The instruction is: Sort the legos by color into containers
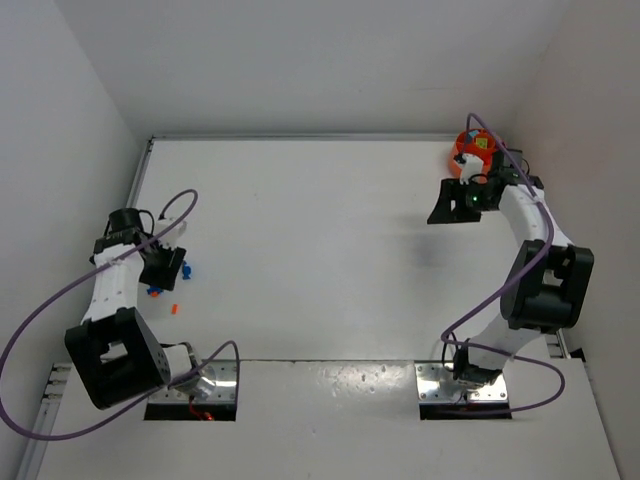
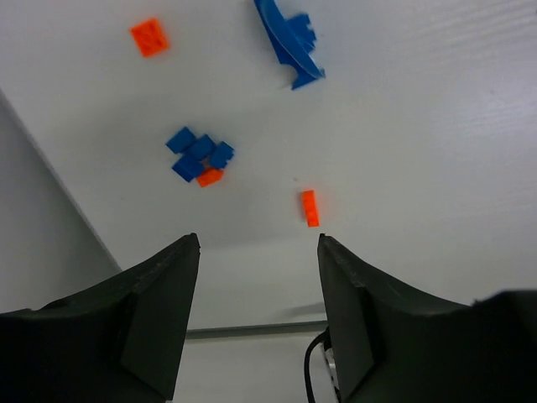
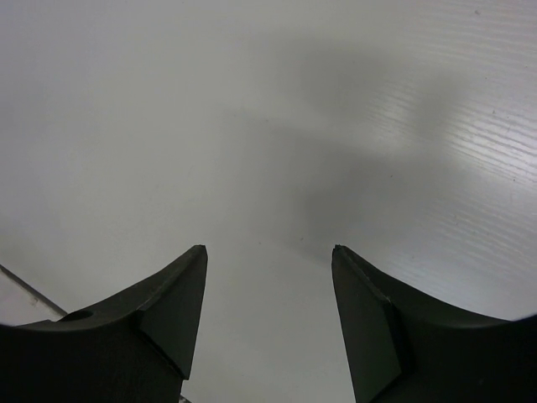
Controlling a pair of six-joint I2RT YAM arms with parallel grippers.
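Note:
Several legos lie at the table's left side: a blue cluster (image 2: pixel 200 156) with an orange brick (image 2: pixel 210 177) touching it, a small orange brick (image 2: pixel 310 208), another orange brick (image 2: pixel 150 37) and a flat blue piece (image 2: pixel 289 42). My left gripper (image 2: pixel 258 239) hovers over them, open, with nothing between its fingers; the small orange brick lies just beyond its right fingertip. From above the left gripper (image 1: pixel 165 265) hangs beside the blue legos (image 1: pixel 155 291). The orange container (image 1: pixel 474 148) stands at the far right corner. My right gripper (image 1: pixel 448 208) is just in front of it, open and empty (image 3: pixel 268 249).
The white side wall runs close along the left of the legos. A purple cable and the right arm's wrist partly cover the container. The right wrist view shows only bare white table with the arm's shadow.

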